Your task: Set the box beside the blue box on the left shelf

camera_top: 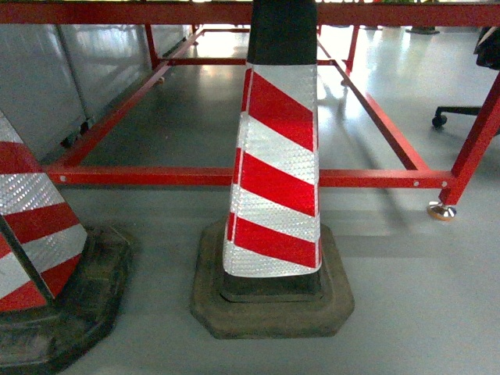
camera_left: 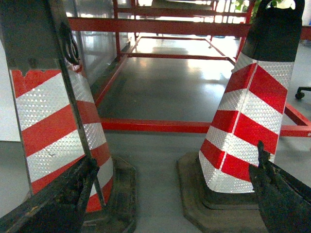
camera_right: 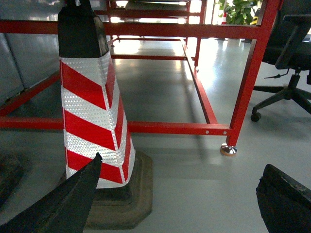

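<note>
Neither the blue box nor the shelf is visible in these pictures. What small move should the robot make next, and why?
Probably raise the head view or back away slightly. It shows only two striped cones and the red frame low on the grey floor. Both claws look open and empty, so searching comes before any reach.

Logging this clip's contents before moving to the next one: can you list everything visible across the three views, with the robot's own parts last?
traffic cones: two, red and white stripes with black tops and dark bases; one centre, one at the left edge, both on the floor
rack frame: one, red tube, behind the cones, low rails near the floor
rack foot: one, silver, under the right post
office chair: one, black, right of the frame
plant: one, green, far background
floor: grey, glossy
blue box, roller shelf deck: not in view
left end effector: dark fingers, open, empty
right end effector: dark fingers, open, empty
</note>
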{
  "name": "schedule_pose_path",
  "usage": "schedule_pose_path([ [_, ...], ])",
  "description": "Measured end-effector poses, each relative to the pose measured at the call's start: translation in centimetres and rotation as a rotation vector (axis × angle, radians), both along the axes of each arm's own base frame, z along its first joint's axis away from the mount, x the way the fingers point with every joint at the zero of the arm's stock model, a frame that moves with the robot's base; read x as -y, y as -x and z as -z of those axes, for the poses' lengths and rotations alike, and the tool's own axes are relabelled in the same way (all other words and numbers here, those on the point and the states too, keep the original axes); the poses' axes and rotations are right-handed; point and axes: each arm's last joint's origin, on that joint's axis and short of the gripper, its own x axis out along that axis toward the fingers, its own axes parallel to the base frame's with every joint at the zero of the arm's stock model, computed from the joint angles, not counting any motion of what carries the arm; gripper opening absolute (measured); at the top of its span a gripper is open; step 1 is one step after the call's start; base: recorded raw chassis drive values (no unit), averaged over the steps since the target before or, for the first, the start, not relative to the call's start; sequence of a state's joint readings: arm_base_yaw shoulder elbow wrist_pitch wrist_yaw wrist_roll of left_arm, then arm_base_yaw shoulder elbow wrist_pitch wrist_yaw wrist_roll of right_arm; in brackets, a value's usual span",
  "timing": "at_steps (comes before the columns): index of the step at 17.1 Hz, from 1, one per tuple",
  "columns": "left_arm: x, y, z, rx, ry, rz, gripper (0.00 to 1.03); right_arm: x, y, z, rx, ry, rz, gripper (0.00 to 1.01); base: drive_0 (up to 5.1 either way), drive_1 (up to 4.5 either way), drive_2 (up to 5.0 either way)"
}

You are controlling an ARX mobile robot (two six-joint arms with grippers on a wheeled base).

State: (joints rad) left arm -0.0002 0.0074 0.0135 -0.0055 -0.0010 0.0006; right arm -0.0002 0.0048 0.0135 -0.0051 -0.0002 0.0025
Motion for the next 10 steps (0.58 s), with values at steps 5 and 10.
schedule_pose_path([
  [5, 0.0, 0.0, 0.0, 0.0, 0.0, 0.0, 0.98, 0.0, 0.0, 0.0, 0.0, 0.0, 0.0, 0.98, 0.0, 0.0, 0.0],
  [10, 0.0, 0.0, 0.0, 0.0, 0.0, 0.0, 0.98, 0.0, 0.0, 0.0, 0.0, 0.0, 0.0, 0.98, 0.0, 0.0, 0.0],
])
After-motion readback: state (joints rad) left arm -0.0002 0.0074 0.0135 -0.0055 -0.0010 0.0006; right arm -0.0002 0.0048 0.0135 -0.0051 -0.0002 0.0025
